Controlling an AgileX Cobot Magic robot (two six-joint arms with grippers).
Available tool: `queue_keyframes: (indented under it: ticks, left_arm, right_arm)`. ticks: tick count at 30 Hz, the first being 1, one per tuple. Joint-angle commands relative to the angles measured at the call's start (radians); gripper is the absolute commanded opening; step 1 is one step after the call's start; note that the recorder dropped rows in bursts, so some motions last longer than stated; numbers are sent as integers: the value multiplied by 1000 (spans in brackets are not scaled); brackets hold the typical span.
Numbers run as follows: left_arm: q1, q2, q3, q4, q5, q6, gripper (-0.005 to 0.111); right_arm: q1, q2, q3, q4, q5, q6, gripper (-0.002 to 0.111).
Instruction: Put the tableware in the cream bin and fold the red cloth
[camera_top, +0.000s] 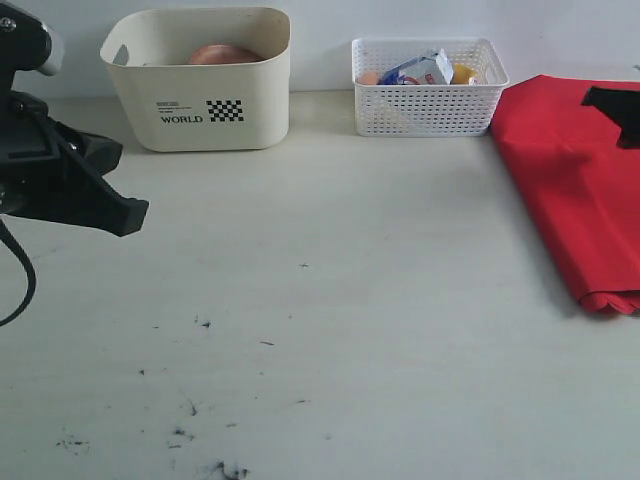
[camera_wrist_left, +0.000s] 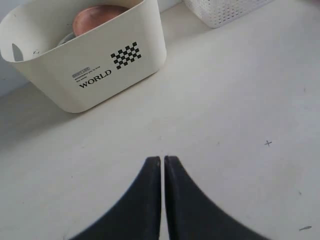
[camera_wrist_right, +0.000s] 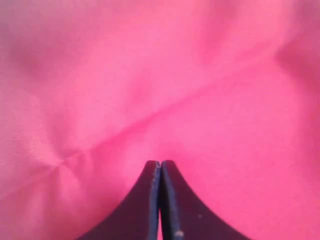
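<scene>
The cream bin (camera_top: 200, 110) stands at the back left, with the round brown plate (camera_top: 222, 54) leaning inside it; part of a grey dish shows beside it. My left gripper (camera_top: 140, 215) hovers shut and empty in front of the bin, at the left edge. In the left wrist view the bin (camera_wrist_left: 95, 75) and plate (camera_wrist_left: 95, 17) lie beyond the shut left gripper (camera_wrist_left: 162, 159). The red cloth (camera_top: 570, 170) lies folded in layers at the right. My right gripper (camera_top: 592, 98) is over its far part, shut; the wrist view shows the gripper (camera_wrist_right: 161, 163) just above creased red cloth (camera_wrist_right: 200, 75).
A white lattice basket (camera_top: 425, 105) with a blue-white milk carton (camera_top: 420, 70) and food stands at the back, between bin and cloth; its corner (camera_wrist_left: 225, 12) shows in the left wrist view. Dark scuff marks (camera_top: 190, 410) dot the pale table's front left.
</scene>
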Motion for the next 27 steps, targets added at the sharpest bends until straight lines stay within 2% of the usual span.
queue_keyframes:
  ticks: [1, 5, 8, 13, 16, 20, 23, 27]
  left_arm:
    - [2, 0, 2, 7, -7, -26, 5]
    - [2, -52, 18, 7, -19, -91, 5]
    - [2, -134, 64, 9, -86, -130, 5]
    - [2, -335, 197, 9, -229, -150, 5]
    - [2, -461, 266, 6, -239, -153, 5]
    - [2, -581, 338, 5, -239, -153, 5]
    - [2, -630, 363, 5, -239, -153, 5]
    - [2, -654, 369, 5, -239, -153, 5]
  right_arm:
    - [14, -194, 97, 15, -11, 1, 0]
    - [46, -394, 253, 17, -69, 7, 0]
    - [84, -552, 396, 46, -163, 23, 0]
    - [168, -832, 659, 46, -375, 107, 0]
    - [226, -964, 801, 46, -459, 115, 0]
    - [271, -1094, 897, 46, -431, 133, 0]
    - [271, -1157, 905, 46, -364, 133, 0]
    - [271, -1210, 905, 46, -369, 133, 0]
